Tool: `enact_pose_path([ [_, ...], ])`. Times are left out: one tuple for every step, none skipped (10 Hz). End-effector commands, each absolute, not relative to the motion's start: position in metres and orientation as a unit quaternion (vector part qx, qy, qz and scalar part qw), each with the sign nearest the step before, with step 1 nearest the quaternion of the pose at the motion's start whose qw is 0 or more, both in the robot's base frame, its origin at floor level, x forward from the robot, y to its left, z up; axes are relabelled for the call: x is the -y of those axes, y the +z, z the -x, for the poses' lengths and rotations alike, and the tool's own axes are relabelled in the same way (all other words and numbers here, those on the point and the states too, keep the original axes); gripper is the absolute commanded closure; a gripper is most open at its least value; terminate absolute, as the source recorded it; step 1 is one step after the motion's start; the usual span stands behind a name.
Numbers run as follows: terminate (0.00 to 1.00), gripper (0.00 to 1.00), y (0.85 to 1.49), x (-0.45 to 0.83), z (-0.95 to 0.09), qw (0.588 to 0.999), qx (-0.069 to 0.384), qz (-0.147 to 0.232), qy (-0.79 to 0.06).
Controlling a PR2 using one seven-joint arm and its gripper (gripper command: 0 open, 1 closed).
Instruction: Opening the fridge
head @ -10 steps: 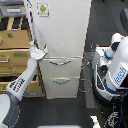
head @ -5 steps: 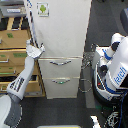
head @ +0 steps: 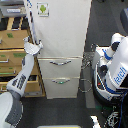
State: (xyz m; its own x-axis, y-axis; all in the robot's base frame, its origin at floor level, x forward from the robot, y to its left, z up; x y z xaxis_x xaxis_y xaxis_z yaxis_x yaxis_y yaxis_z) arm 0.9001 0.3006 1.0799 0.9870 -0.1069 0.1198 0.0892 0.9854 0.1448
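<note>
We see the fridge [head: 62,45] filling the centre and 12 o'clock part of the exterior view, tall and white, its big upper door carrying a small green-and-white sticker [head: 43,9] near the top at 11 o'clock. Below the door sit two drawers with curved silver handles, upper handle [head: 61,63] and lower handle [head: 61,80], toward 6 o'clock. The arm [head: 21,80] rises from 7 o'clock, and its pincer [head: 33,47] sits at 9 o'clock right at the door's edge on the exterior view's left; too blurred, so we cannot tell whether it is apart or clamped. A tan wooden cabinet [head: 12,50] stands behind it at 9 o'clock. A white robot with blue lettering [head: 117,70] stands at 3 o'clock.
</note>
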Motion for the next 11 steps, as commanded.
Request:
enact_pose_path([
  [0.0,1.0,1.047,-0.28,-0.936,0.994,0.013,0.014,-0.107],
  [0.0,1.0,1.044,-0.281,-0.933,0.994,0.01,0.013,-0.107],
  [0.0,1.0,1.045,-0.284,-0.934,0.995,0.01,0.018,-0.101],
  [0.0,1.0,1.045,-0.284,-0.933,0.995,0.009,0.017,-0.102],
  [0.0,1.0,1.044,-0.284,-0.933,0.995,0.009,0.018,-0.101],
  [0.0,1.0,1.042,-0.286,-0.932,0.995,0.01,0.018,-0.1],
  [0.0,1.0,1.042,-0.287,-0.933,0.995,0.011,0.018,-0.099],
  [0.0,1.0,1.04,-0.288,-0.932,0.995,0.009,0.017,-0.098],
  [0.0,1.0,1.039,-0.288,-0.932,0.995,0.008,0.017,-0.098],
  [0.0,1.0,1.037,-0.288,-0.932,0.995,0.006,0.017,-0.098],
  [0.0,1.0,1.035,-0.288,-0.931,0.995,0.005,0.015,-0.1],
])
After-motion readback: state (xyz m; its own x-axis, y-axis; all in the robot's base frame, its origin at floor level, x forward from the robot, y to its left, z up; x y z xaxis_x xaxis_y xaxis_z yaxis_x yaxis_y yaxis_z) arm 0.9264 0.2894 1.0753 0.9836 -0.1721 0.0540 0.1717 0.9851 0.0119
